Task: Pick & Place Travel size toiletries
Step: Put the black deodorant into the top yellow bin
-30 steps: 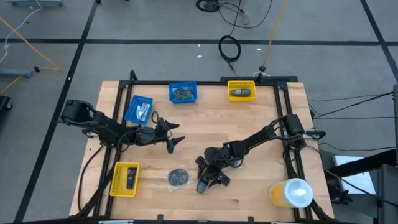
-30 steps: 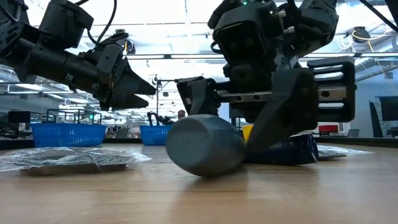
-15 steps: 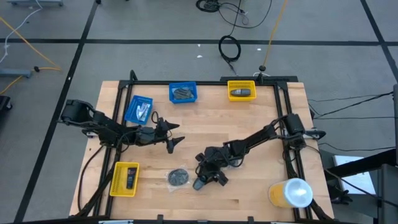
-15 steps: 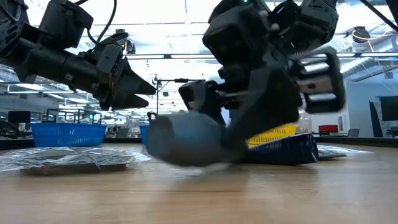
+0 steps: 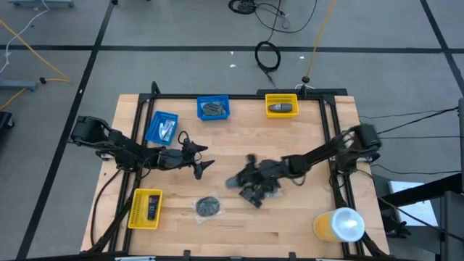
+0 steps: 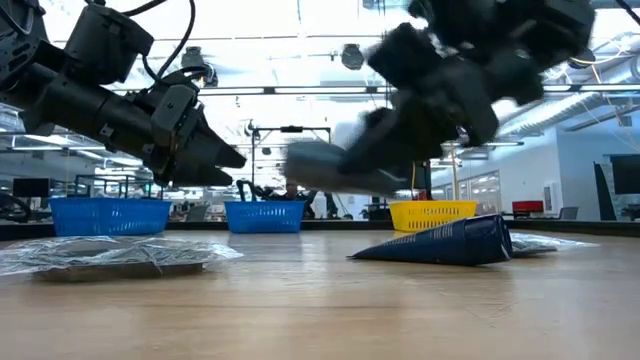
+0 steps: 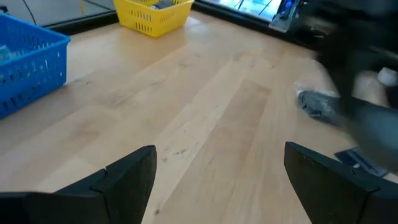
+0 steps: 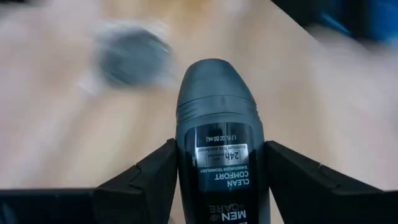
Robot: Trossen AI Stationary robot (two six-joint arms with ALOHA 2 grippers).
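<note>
A dark roll-on deodorant bottle (image 8: pixel 217 149) is clamped between the two fingers of the right gripper (image 8: pixel 217 180), the jaws closed against its sides, label facing the wrist camera and rounded cap pointing away. In the low view the bottle (image 6: pixel 330 166) is seen lifted clear of the table (image 5: pixel 304 225), held roughly level. From above, the right gripper (image 5: pixel 250 181) is located near the middle of the table. A dark blue tube (image 6: pixel 440 242) lies flat on the wood just beside it. A round dark-grey pad (image 5: pixel 208 206) in clear wrapping lies nearer the front edge, apart from both grippers.

The left gripper (image 5: pixel 201 163) is held above the table left of centre, its fingers (image 7: pixel 124 177) spread wide with nothing between them.

Two blue bins (image 5: pixel 214 108) and two yellow bins (image 5: pixel 281 105) holding small items are noted along the far and left edges. A large yellow-and-white cylinder (image 5: pixel 339 224) stands at the front right corner.
</note>
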